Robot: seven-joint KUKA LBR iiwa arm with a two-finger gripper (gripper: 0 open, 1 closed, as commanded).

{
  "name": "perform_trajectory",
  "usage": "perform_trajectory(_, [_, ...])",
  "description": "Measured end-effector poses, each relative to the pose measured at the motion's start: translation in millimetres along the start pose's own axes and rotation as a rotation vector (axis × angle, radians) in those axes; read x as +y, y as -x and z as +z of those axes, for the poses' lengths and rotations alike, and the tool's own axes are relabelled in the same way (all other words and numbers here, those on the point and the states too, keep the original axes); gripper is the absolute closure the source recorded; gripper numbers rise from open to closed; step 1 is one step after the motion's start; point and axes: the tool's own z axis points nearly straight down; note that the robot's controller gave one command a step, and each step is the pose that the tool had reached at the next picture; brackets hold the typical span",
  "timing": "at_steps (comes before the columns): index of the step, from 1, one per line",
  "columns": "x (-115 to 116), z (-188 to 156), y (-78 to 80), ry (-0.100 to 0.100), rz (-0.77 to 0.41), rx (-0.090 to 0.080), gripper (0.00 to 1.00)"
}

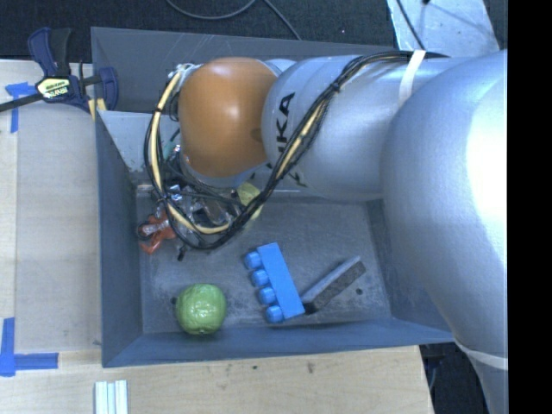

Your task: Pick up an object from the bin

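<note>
My claw (183,212), released or clenched I cannot tell, hangs left of centre beside a small orange thing (153,231); I'd centre over it, then descend straight.

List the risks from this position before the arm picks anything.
1. The tool works close to the bin's left wall, beside a small orange thing; it may scrape the wall or shove that piece into the corner.
2. Looped cables hang about the tool and might catch on that piece.
3. A yellowish thing lies half hidden under the wrist and could get knocked.
</note>
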Motion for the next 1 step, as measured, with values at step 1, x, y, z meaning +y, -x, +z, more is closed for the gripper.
perform_trajectory(1, [-0.1,-21.2,1.7,0.0,0.0,-0.007,1.0])
